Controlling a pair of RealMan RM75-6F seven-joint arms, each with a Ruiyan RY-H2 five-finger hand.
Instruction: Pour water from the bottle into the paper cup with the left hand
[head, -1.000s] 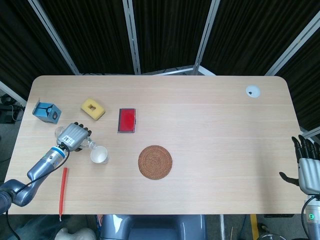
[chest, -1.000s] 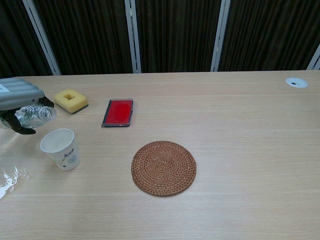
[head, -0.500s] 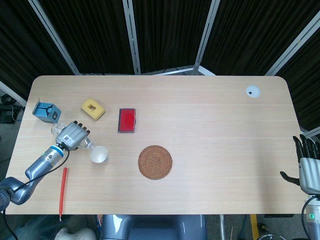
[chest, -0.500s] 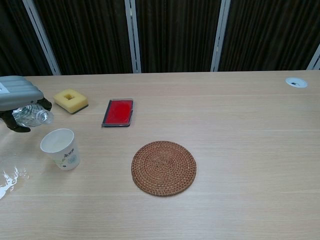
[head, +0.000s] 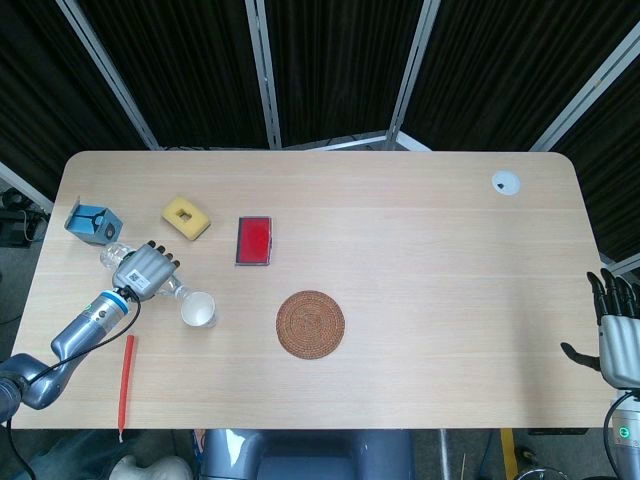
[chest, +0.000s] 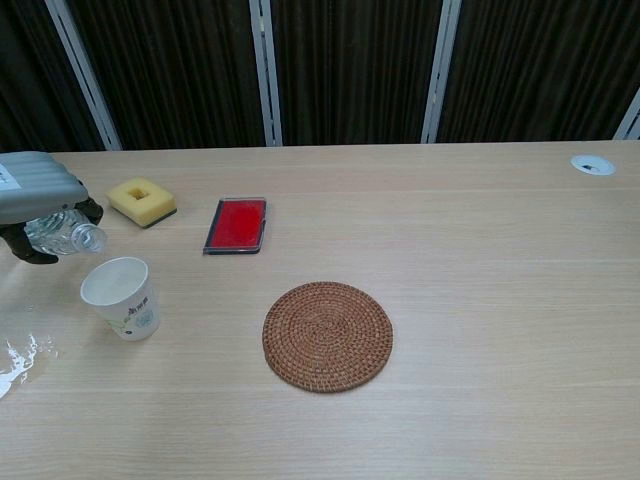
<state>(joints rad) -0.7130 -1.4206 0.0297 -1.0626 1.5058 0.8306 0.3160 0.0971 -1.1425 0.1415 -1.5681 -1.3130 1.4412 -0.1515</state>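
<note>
My left hand (head: 143, 272) (chest: 35, 192) grips a clear plastic bottle (chest: 62, 235) (head: 112, 256), tilted on its side with its open neck pointing right and slightly down, above and left of the white paper cup (chest: 121, 297) (head: 199, 310). The cup stands upright on the table; its inside cannot be read. My right hand (head: 618, 335) hangs off the table's right edge, fingers spread, holding nothing.
A yellow sponge (chest: 141, 200), a red flat case (chest: 237, 225) and a round woven coaster (chest: 327, 335) lie right of the cup. A blue box (head: 92, 223) sits far left, a red stick (head: 126, 380) near the front edge. Spilled water (chest: 15, 362) glints at left.
The left hand has tipped the bottle further, so its neck is now lowered toward the cup's rim. The right hand has not moved.
</note>
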